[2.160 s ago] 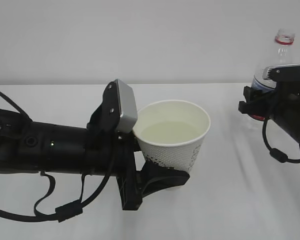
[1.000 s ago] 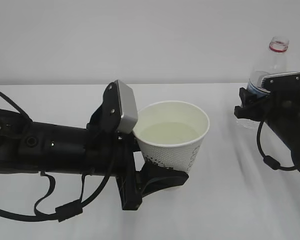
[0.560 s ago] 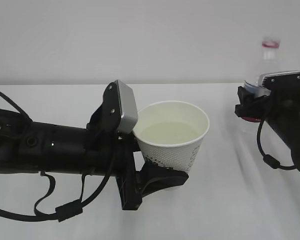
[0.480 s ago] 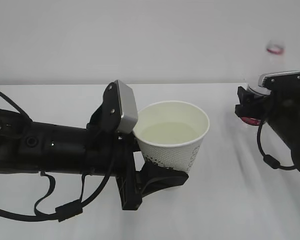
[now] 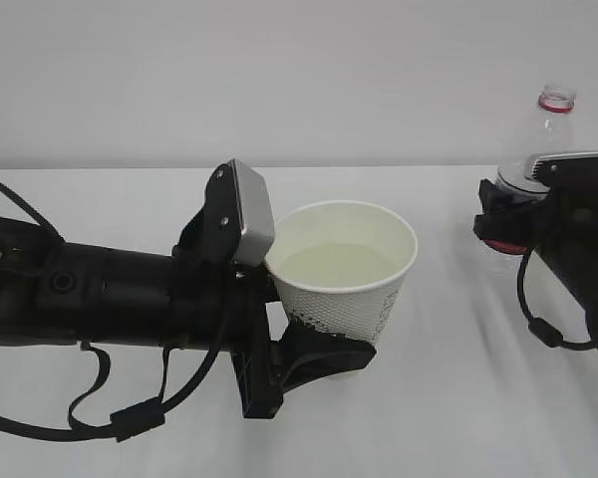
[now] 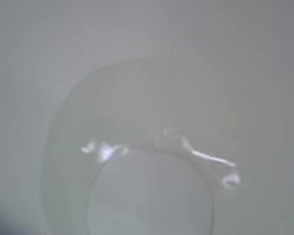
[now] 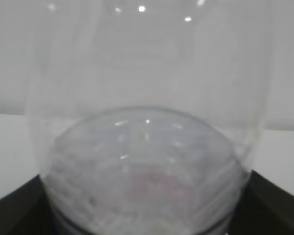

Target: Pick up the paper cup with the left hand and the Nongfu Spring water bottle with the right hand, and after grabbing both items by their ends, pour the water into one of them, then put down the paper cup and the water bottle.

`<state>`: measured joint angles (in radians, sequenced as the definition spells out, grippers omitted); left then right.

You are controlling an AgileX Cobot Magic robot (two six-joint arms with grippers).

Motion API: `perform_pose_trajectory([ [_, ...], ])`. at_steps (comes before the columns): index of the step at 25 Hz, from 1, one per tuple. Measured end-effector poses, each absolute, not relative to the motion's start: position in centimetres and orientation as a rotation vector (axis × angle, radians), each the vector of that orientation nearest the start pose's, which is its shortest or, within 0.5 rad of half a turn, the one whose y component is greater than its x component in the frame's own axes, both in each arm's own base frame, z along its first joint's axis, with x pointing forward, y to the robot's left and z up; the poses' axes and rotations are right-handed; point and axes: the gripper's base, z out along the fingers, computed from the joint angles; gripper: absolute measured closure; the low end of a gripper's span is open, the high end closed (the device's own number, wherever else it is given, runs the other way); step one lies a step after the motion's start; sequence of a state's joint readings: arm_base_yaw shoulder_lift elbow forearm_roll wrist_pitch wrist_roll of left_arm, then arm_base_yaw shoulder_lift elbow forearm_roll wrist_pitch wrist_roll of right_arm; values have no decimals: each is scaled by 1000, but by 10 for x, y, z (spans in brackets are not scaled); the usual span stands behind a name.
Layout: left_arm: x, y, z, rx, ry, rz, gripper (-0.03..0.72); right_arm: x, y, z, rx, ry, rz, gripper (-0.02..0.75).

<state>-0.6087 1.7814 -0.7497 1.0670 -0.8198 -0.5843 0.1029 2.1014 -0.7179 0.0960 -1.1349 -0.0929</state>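
- White cloth point(image 5: 458, 418) is spread over the whole tabletop, faintly creased, and a plain pale grey wall point(image 5: 279, 70) fills the upper third of the exterior view.
- At the lower centre of that view the paper cup point(image 5: 347, 274) is seen upright, white with a dotted dark print on its side and a cream inside.
- A pale pool of the water point(image 5: 337, 263) is seen inside the cup, well below the rim.
- The cup's base is clamped by the left hand point(image 5: 314, 360), whose black fingers are closed around the bottom end of the cup.
- The left arm is laid across the lower left of the frame, with a light grey rectangular block point(image 5: 249, 211) just beside the cup's rim and black cables point(image 5: 110, 398) looped beneath it.
- In the left wrist view only the cup's inside point(image 6: 147, 98) and the glinting water surface point(image 6: 152, 196) are shown, at very close range and blurred.
- At the right edge of the exterior view the Nongfu Spring water bottle point(image 5: 548, 129) is seen upright and capless, its red neck ring near the upper right corner.
- The bottle's lower part is hidden behind the right hand point(image 5: 513, 224), so contact with the table cannot be told.
- The right hand's fingers are set around the bottle's body; whether they press on it or stand slightly apart from it cannot be told.
- In the right wrist view the clear ribbed bottle point(image 7: 147, 161) fills the frame, with black gripper parts at both lower corners.
- The cup and the bottle are well apart, with bare cloth between them.
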Motion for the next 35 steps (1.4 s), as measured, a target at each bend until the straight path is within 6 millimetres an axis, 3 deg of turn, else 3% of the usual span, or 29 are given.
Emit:
perform_pose_trajectory([
  [6, 233, -233, 169, 1275, 1585, -894, 184, 339, 27, 88, -65, 1787, -36, 113],
  [13, 233, -233, 169, 1275, 1585, -894, 184, 327, 26, 99, -56, 1777, -27, 113],
  [21, 233, -233, 169, 1275, 1585, -894, 184, 296, 23, 100, -53, 1836, -16, 113],
  [35, 232, -233, 170, 1267, 1577, -906, 184, 242, 27, 136, -148, 1784, 58, 127],
])
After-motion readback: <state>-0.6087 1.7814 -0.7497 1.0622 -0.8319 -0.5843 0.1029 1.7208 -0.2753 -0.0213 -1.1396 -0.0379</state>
